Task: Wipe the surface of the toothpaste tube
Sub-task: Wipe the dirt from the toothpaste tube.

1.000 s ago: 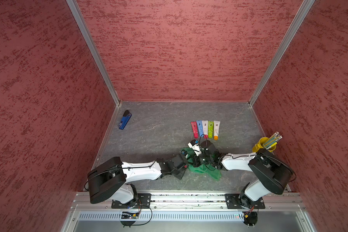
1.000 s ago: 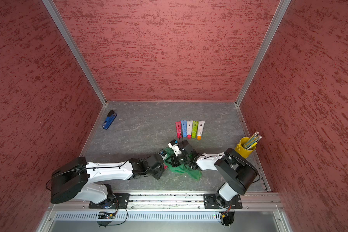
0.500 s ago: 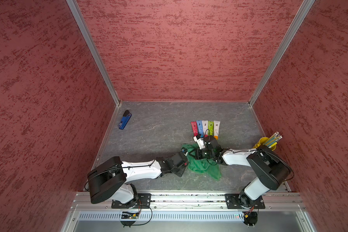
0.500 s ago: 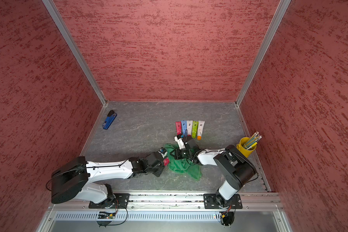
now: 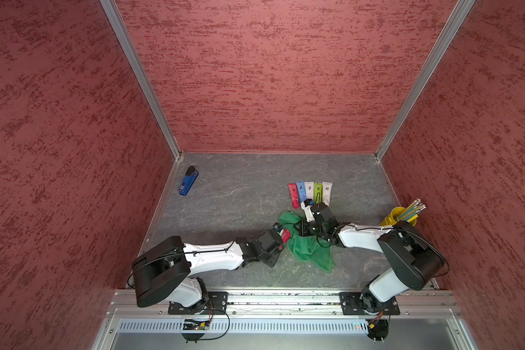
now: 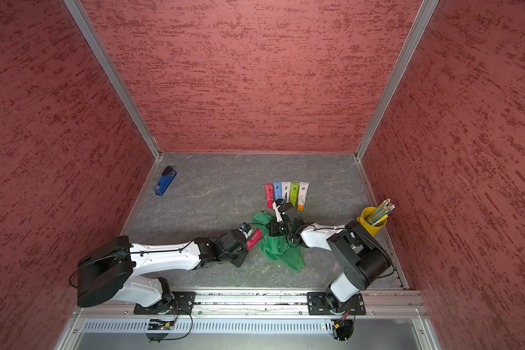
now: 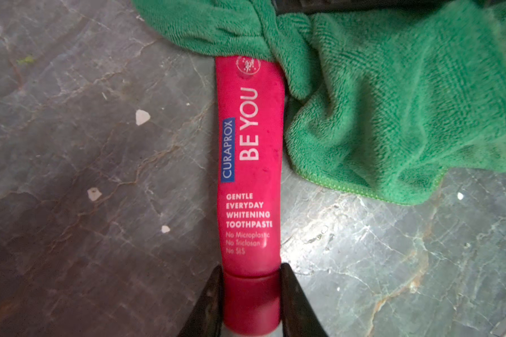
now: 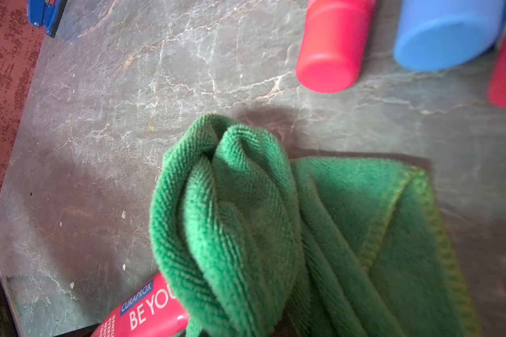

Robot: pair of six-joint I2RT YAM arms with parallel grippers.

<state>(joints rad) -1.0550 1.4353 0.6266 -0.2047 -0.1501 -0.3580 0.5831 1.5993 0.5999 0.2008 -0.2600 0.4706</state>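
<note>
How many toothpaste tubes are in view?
6. Five lie in a row: red, blue, white, green and orange-capped. The sixth, a pink Curaprox tube, is held by the left pincer, its end under the green cloth.

Supporting surface: grey, marble-patterned tabletop [image 5: 240, 194] with pale veins, walled on three sides.

Items resting on it:
- Blue and black stapler [image 5: 189, 184], near the far left corner, close to the left wall.
- Row of five small plastic tubes [image 6: 286, 194] (red, blue, white, green, white), side by side and touching, right of centre.
- Yellow cup of pencils [image 6: 370, 225], upright at the right edge.
- Green microfibre cloth [image 5: 308, 251], bunched, its loose corner trailing on the surface toward the near edge.
- Small white flecks [image 7: 142, 116], scattered.

Pink toothpaste tube [image 7: 250, 163]: beside the cloth; contact with the tabletop cannot be confirmed.
</note>
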